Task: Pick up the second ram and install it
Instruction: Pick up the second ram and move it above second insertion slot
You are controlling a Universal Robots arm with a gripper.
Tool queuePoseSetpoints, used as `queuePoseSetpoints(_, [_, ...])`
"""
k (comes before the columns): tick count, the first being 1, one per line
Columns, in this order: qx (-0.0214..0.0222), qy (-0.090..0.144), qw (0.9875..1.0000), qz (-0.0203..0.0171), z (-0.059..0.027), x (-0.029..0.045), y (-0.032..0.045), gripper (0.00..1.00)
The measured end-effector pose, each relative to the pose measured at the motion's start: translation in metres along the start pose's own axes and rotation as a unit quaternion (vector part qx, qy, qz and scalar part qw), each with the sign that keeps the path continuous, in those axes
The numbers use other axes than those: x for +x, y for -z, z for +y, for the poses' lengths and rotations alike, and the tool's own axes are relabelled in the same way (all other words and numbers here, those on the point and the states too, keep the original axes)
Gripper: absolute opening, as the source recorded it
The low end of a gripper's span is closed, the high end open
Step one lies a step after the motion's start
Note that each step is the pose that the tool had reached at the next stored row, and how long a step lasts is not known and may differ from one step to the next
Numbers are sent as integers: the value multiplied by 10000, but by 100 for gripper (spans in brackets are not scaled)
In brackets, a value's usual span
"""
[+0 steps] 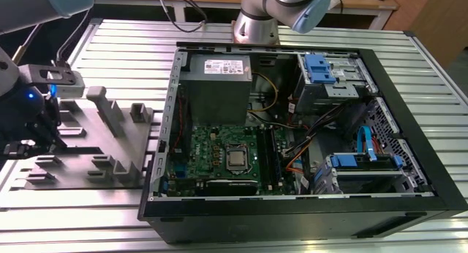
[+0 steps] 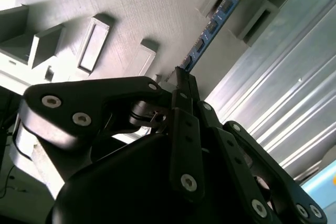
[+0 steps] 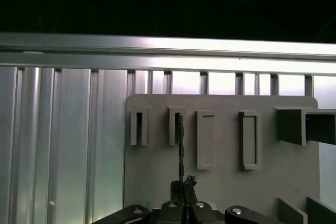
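The exterior view looks steeply down from high and well back on the open computer case (image 1: 292, 127) and the grey holder plate (image 1: 80, 154) on the slatted surface (image 1: 409, 39), while both wrist views sit close over that plate, looking past the pincer (image 3: 182, 183) (image 2: 181, 74) along the second ram (image 3: 180, 140) (image 2: 212, 22), the first squarely, the second obliquely.

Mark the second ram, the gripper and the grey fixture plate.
second ram (image 2: 210, 30), second wrist view, mid blue board.
gripper (image 3: 182, 183), first wrist view, between fingertips.
grey fixture plate (image 3: 262, 192), first wrist view, bare face.
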State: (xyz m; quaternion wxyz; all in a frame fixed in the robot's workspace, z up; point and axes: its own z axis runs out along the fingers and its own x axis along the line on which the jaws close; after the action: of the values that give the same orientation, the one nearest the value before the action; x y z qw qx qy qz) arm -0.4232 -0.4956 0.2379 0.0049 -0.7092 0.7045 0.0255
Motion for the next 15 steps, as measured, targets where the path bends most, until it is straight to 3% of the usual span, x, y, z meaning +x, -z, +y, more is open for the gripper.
queuePoseSetpoints(15, [0, 1, 10000, -33, 9, -14, 324, 8])
